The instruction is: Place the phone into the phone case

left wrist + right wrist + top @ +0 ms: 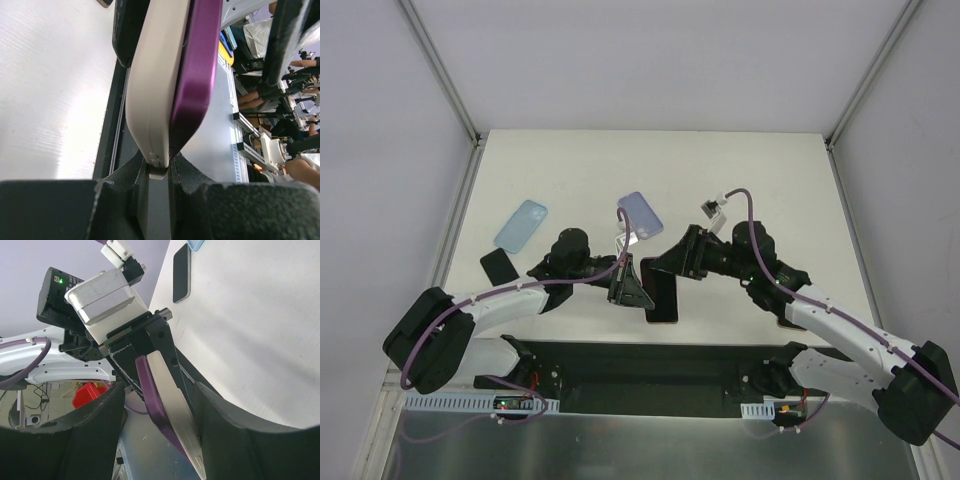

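Note:
My left gripper (638, 285) is shut on the lower end of a purple phone and a beige case that lies against it. The case spreads away from the phone further up. Both are held flat above the table's front edge, and from above they show as one dark slab (662, 296). My right gripper (670, 262) is open, with its fingers on either side of the phone (172, 400) and the case (150, 395). Its right finger (235, 435) is close to the beige case; I cannot tell if they touch.
A light-blue case (520, 225) lies at the back left and a lavender-blue case (640, 212) in the middle. A black phone (499, 265) lies flat at the left and also shows in the right wrist view (182, 272). A dark strip (720, 355) runs along the table's front edge.

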